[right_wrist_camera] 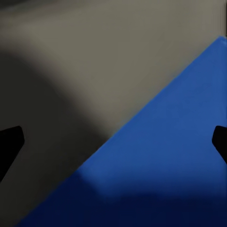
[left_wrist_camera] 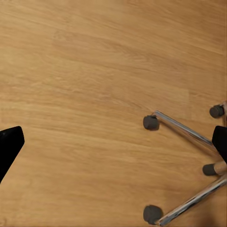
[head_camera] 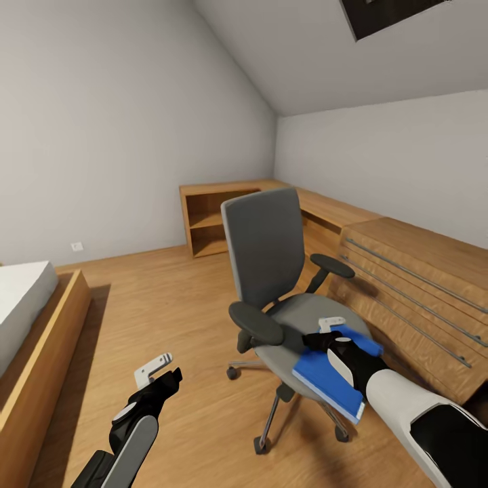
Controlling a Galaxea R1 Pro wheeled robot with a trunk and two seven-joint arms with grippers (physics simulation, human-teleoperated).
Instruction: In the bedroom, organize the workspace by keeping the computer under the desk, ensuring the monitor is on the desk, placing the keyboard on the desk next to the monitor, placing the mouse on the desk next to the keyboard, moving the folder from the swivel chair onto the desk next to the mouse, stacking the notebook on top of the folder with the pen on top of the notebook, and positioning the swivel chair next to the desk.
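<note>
My left fingers point(head_camera: 165, 369) hang over bare wood floor point(head_camera: 169, 305), and they are spread wide. The swivel chair point(head_camera: 271, 271) stands centre; the folder point(head_camera: 325, 376) lies on its seat. My right fingers point(head_camera: 325, 332) spread wide above it. No readable writing.

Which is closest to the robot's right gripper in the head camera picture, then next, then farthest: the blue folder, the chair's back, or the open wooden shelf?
1. The folder, on the seat right under the right gripper.
2. The swivel chair back, behind the seat.
3. The open wooden shelf, against the far wall.
</note>
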